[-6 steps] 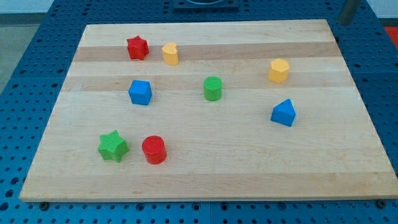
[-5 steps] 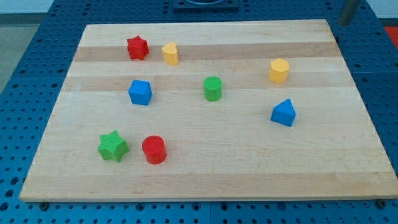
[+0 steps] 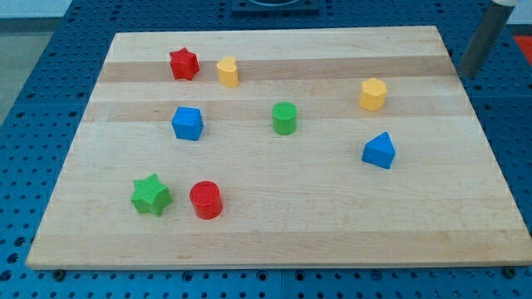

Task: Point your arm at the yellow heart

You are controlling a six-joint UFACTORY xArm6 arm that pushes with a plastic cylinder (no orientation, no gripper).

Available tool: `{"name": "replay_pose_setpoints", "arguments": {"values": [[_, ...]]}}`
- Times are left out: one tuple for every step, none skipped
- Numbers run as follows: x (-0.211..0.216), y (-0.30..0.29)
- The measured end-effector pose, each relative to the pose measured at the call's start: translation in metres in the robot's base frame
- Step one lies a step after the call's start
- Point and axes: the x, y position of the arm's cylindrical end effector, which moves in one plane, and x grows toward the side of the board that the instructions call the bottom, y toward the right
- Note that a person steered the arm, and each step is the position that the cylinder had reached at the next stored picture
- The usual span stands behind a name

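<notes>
The yellow heart (image 3: pixel 228 72) stands near the board's top left, just right of the red star (image 3: pixel 184 64). My tip (image 3: pixel 470 74) is at the view's upper right, just past the board's right edge. It is far to the right of the yellow heart and touches no block. The nearest block to it is the yellow hexagon (image 3: pixel 372 94), to its lower left.
On the wooden board (image 3: pixel 274 241) there are also a blue cube (image 3: pixel 187 123), a green cylinder (image 3: pixel 284 118), a blue triangular block (image 3: pixel 379 150), a green star (image 3: pixel 151 195) and a red cylinder (image 3: pixel 205 200). A blue perforated table surrounds the board.
The rod has come further into view at the upper right, its tip lower and nearer the board's right edge. No block has moved.
</notes>
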Motion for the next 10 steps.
{"name": "replay_pose_setpoints", "arguments": {"values": [[0.000,-0.018],[-0.016,-0.048],[-0.044,-0.078],[-0.046,-0.115],[-0.045,-0.157],[-0.030,-0.201],[-0.019,-0.271],[-0.002,-0.323],[0.008,-0.353],[0.009,-0.382]]}}
